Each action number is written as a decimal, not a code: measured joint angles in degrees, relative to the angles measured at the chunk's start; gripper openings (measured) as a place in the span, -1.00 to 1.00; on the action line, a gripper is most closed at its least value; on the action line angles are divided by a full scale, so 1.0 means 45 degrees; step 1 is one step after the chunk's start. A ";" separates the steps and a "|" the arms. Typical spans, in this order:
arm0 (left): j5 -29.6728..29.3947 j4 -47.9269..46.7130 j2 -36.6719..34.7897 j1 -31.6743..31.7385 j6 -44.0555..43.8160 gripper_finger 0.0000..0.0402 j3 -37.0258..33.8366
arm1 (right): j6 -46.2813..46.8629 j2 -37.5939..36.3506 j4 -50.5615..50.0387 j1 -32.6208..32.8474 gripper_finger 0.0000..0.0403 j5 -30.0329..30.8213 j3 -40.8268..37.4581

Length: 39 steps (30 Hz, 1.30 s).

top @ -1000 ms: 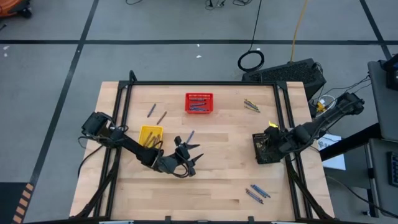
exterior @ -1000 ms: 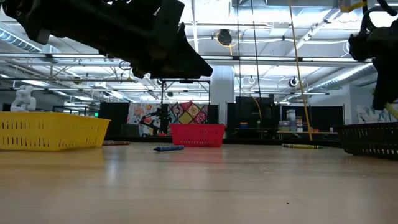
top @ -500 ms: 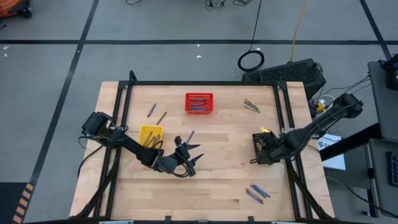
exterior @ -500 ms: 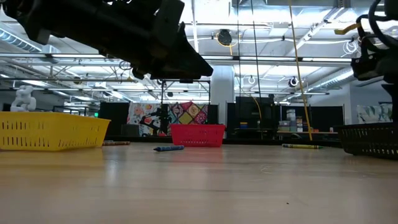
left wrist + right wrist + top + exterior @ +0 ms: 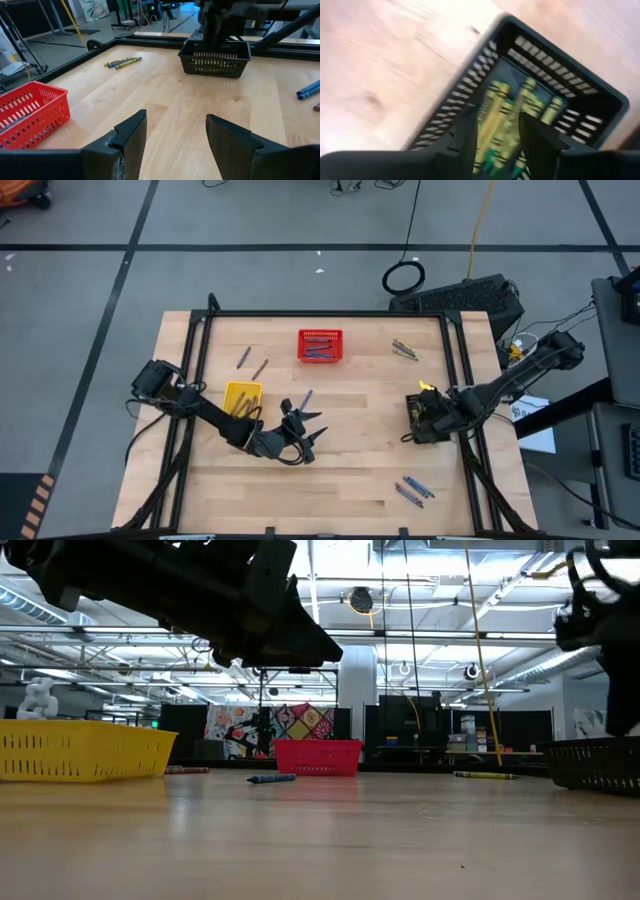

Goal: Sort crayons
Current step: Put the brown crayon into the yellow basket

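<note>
Loose crayons lie flat on the wooden table: two (image 5: 251,362) at the far left, a blue one (image 5: 306,398) mid-table, yellow-green ones (image 5: 404,350) at the far right, and blue ones (image 5: 412,490) near the front right. More yellow-green crayons (image 5: 507,112) lie in the black basket (image 5: 420,425). My right gripper (image 5: 497,137) hangs open just above that basket, pointing steeply down, its fingers apart over the crayons. My left gripper (image 5: 308,430) waits open mid-table, near the blue crayon, with nothing between its fingers (image 5: 135,135).
A red basket (image 5: 320,345) with a few crayons stands at the far middle. A yellow basket (image 5: 242,398) stands beside my left arm. A black frame (image 5: 325,314) runs along the table's far and side edges. Bare wood spreads between the baskets.
My right gripper has sunk a little over the black basket and shifted slightly toward the table's left. A thin pale stick that showed below it in the low view a second ago is gone from there.
</note>
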 joint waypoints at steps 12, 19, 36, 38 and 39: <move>0.0000 -0.0005 0.0005 -0.0003 -0.0010 0.04 0.0000 | -0.5305 0.0142 0.6298 0.0501 -0.48 0.0015 0.0438; 0.0000 -0.0009 0.0005 -0.0003 -0.0010 0.04 0.0000 | -0.8081 0.1647 1.0789 0.1867 -0.48 -0.1171 0.0453; -0.1567 -0.8900 -0.4437 0.0331 -0.4832 0.03 0.0487 | -0.8347 0.5578 1.1684 0.0410 -0.48 0.0016 0.0448; -0.0974 -1.1225 -0.5229 0.0859 -0.6136 0.03 0.0554 | -0.8689 0.5871 1.2142 0.0140 -0.48 0.0515 0.0448; -0.0525 -1.2251 -0.5471 0.1205 -0.6749 0.03 0.0554 | -0.8900 0.6014 1.2403 0.0044 -0.48 0.0638 0.0448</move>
